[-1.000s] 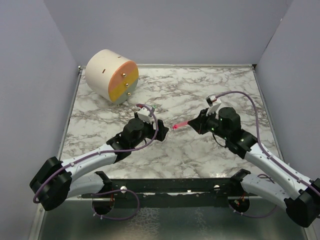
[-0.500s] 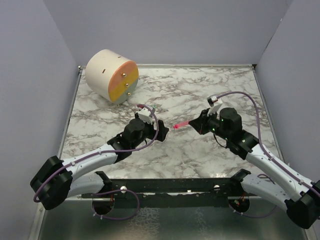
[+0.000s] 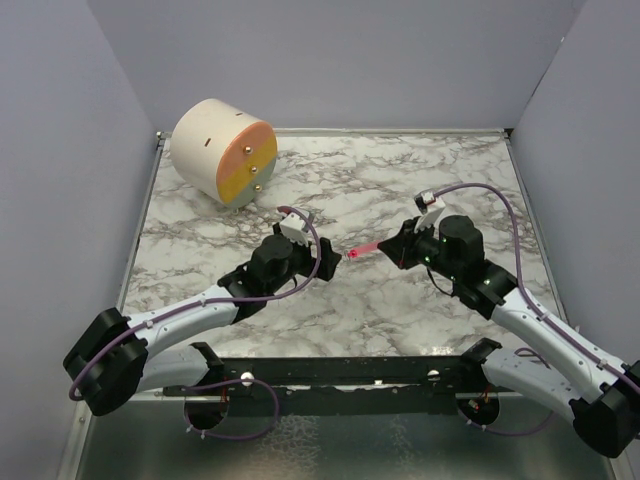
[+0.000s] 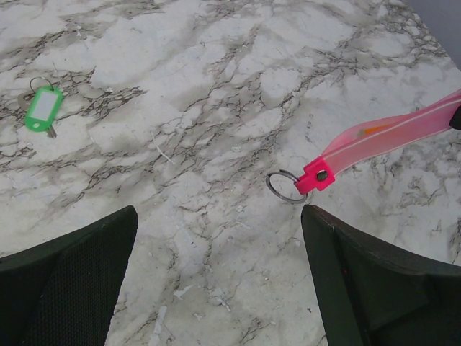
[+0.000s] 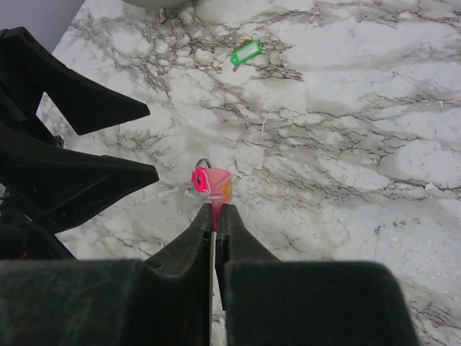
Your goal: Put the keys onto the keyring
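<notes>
My right gripper (image 5: pixel 217 209) is shut on the slim pink strip (image 5: pixel 214 184) of the keyring and holds it well above the marble, pointing left. Its thin silvery ring (image 4: pixel 286 186) hangs at the strip's tip, which shows in the top view as a pink strip (image 3: pixel 362 250). My left gripper (image 4: pixel 220 210) stands wide open and empty, with its right finger (image 4: pixel 360 274) just below the ring. The green key (image 4: pixel 43 108) lies flat on the table far to the left of the ring, seen as a green key (image 5: pixel 245 52) beyond both grippers in the right wrist view.
A white cylinder (image 3: pixel 222 150) with a peach and yellow face and small metal pegs lies at the back left of the marble table (image 3: pixel 400 180). Grey walls close in the table on three sides.
My left arm has edged slightly right, toward the ring. The right gripper still holds the pink strip in nearly the same place.
</notes>
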`<state>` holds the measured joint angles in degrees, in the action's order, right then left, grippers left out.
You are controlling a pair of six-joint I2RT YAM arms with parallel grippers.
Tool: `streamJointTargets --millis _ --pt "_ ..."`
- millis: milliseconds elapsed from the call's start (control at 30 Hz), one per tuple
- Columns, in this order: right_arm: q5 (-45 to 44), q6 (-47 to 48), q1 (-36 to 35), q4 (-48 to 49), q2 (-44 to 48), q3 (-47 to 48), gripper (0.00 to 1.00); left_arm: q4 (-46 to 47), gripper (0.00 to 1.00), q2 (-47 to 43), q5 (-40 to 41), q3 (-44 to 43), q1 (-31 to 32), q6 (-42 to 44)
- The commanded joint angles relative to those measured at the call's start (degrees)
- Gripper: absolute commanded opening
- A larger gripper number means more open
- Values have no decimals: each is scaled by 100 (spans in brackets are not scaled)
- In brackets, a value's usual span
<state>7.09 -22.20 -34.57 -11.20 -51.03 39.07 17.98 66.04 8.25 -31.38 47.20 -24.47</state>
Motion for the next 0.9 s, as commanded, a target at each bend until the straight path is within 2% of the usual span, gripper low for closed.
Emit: streamJointTargets --millis 0,200,433,667,867 --pt "-57 16 -39 -16 -137 4 1 158 98 -50 152 -94 35 70" --pt "99 -29 -33 269 -351 -225 1 203 98 53 142 -71 33 111" --pt "3 -40 -32 235 -458 -52 1 555 98 383 -490 -161 167 594" --pt "81 -3 -40 9 -409 292 1 691 93 798 -219 -384 592 1264" --pt "55 48 -34 -163 -326 456 1 866 93 987 -131 -529 748 1470"
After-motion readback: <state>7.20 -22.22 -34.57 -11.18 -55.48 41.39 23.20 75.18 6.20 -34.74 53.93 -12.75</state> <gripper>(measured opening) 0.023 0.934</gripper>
